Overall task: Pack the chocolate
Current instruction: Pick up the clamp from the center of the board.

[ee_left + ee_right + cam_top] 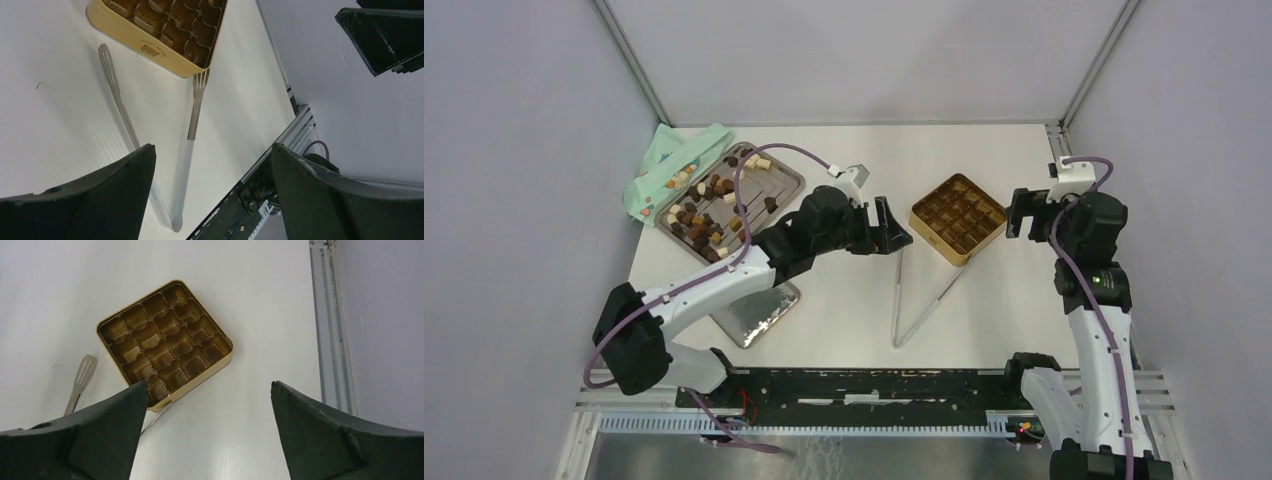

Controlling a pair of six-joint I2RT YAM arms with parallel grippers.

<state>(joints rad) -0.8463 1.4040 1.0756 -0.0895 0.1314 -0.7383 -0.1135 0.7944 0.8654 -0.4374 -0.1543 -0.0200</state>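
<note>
— Where is the chocolate (709,208)?

— Scattered on a metal tray (786,180) at the far-left corner of the counter (864,150): dark brown, light brown and cream pieces. A mint-green bag (667,170) lies just beside that tray, on its far-left side.

— And the gold tin (957,218)?

— Toward the right edge, roughly midway between far and near, turned corner-on. The right wrist view looks straight into its grid of gold cups (165,342).

— What is the left gripper (889,228) doing?

— It hangs over the middle of the counter, just left of the tin. Its fingers (125,175) are spread wide with nothing between them. Below it lie the tongs (190,130), arms splayed in a V, tips toward the tin. One tip sits right at the tin's near wall; I cannot tell whether they touch.

— The right gripper (1021,215)?

— Just right of the tin, near the right edge. Its fingers (300,410) stand wide apart too, holding nothing.

— Anything else?

— A second tray (759,315) near the left edge, partly under the left arm.
</note>
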